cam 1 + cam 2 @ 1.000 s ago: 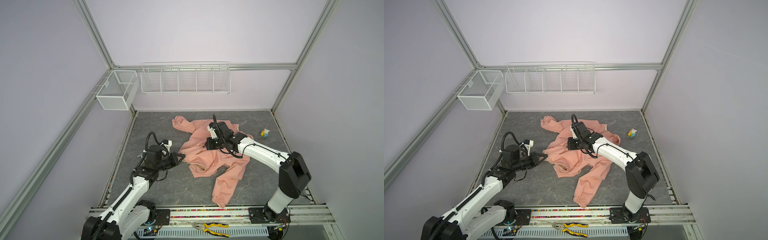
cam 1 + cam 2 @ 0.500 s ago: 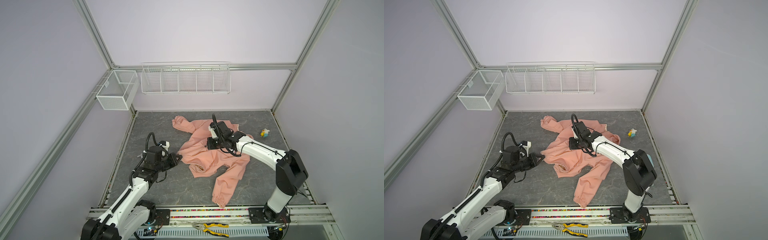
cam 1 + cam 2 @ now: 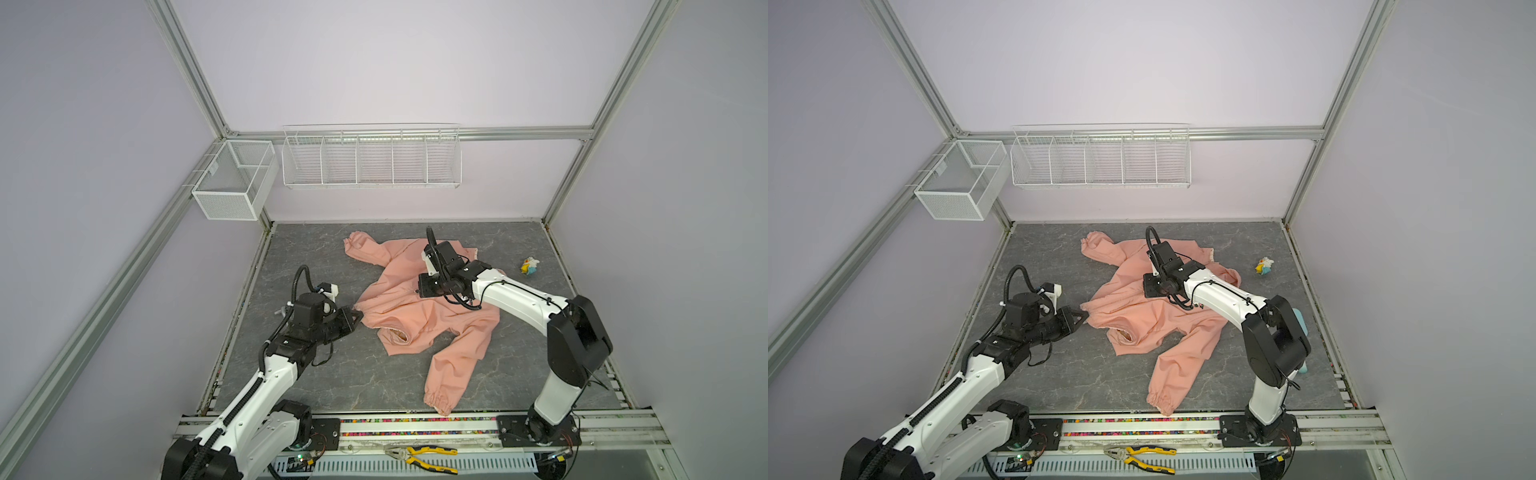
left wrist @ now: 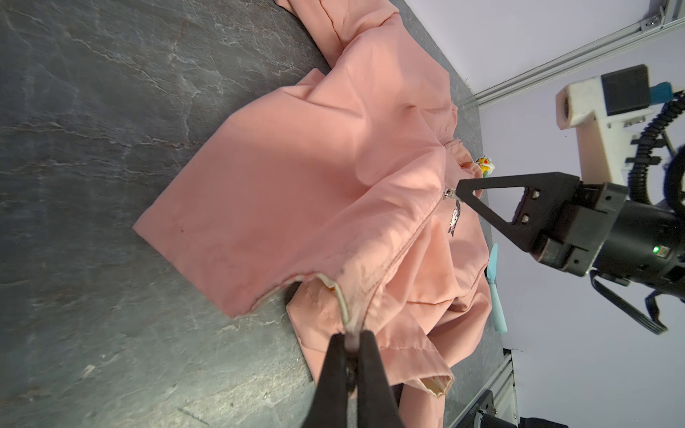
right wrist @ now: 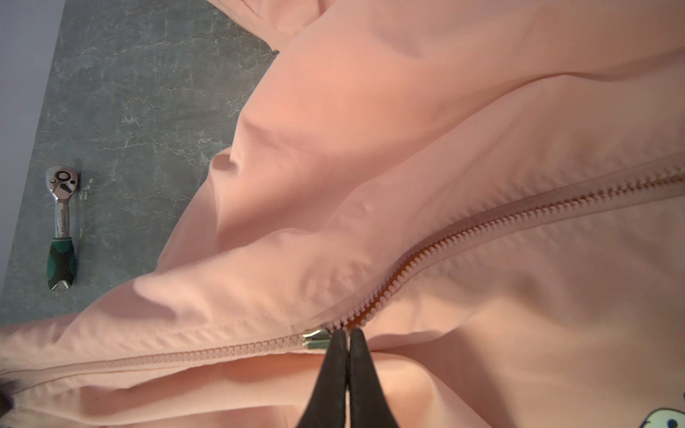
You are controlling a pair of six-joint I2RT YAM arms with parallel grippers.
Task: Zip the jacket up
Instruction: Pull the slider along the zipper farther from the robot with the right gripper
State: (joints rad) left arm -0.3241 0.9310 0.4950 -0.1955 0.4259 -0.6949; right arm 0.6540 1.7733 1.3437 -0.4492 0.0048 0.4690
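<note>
The salmon-pink jacket (image 3: 440, 328) (image 3: 1167, 328) lies crumpled on the grey floor, chest patch up. Its front zipper (image 5: 482, 226) is joined on the hem side of the metal slider (image 5: 315, 339) and stands apart on the other side. My left gripper (image 3: 360, 314) (image 3: 1087, 320) (image 4: 350, 335) is shut on the jacket's bottom hem at the zipper's end. My right gripper (image 3: 418, 291) (image 3: 1144, 289) (image 5: 348, 331) (image 4: 459, 189) is shut right beside the slider, on the zipper pull, which its fingers hide.
A small yellow toy (image 3: 530, 266) (image 3: 1264, 266) lies at the back right. A green-handled ratchet (image 5: 62, 229) lies on the floor, and a teal-handled tool (image 4: 495, 289) lies near the right arm. Pliers (image 3: 424, 455) rest on the front rail. Wire baskets (image 3: 370, 158) hang on the back wall.
The left gripper has shifted slightly left while it holds the hem. The right arm's elbow has moved back a little. Both grips are unchanged.
</note>
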